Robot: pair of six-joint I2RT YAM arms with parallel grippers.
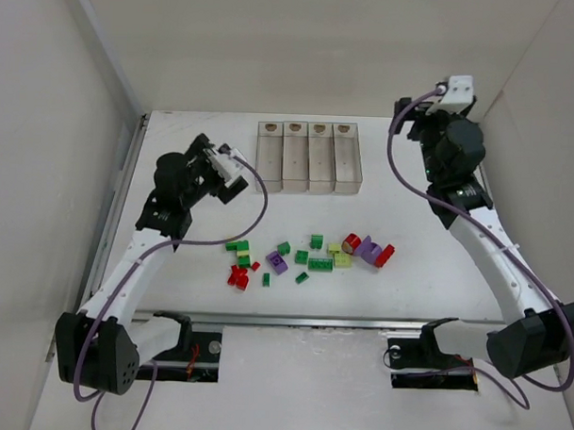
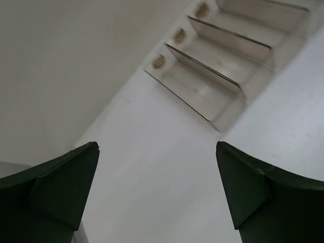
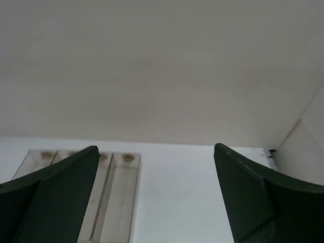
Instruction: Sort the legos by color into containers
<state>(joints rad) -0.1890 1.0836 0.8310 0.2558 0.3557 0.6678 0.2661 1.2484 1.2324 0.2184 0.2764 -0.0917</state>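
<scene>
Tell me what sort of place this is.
Likely a robot lab test cell: a white table boxed in by plain white panels, a left arm and a right arm bolted at its near edge, and loose legos laid out before clear containers.

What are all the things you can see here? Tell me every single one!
legos: about twenty, red, purple, green and yellow-green, scattered mid-table in front of the bins
bins: four joined in a row, clear, at the back of the table, nothing seen inside
table: one, white, under everything
walls: pale, around the table
cables: two, purple, one along each arm
left arm: black and white, left side, reaching toward the bins
right arm: black and white, right side, raised near the back corner
left fingers: two, dark, wide apart, holding nothing
right fingers: two, dark, wide apart, holding nothing
</scene>
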